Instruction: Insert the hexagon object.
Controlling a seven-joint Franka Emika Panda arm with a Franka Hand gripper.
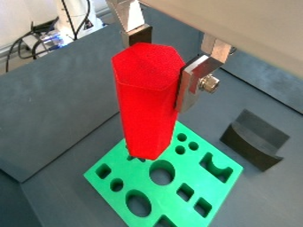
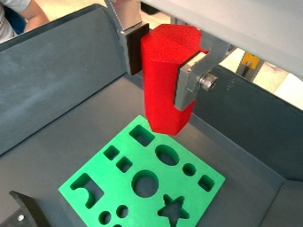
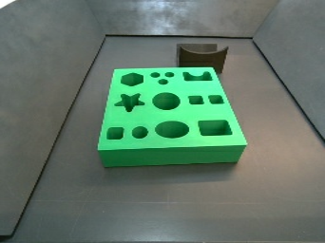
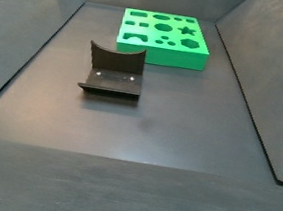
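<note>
While both side views show the bin with the green block and the dark curved block in it, both wrist views show the gripper (image 1: 164, 55) clamped on the red hexagon peg (image 1: 148, 99), one silver finger (image 2: 193, 78) flat against a side face. Held upright, the peg hangs above the green block (image 2: 142, 182), its lower end well clear of the block's top. On the grey floor (image 4: 141, 128), the block (image 3: 169, 119) lies flat with the dark curved block (image 4: 114, 71) near one of its edges.
</note>
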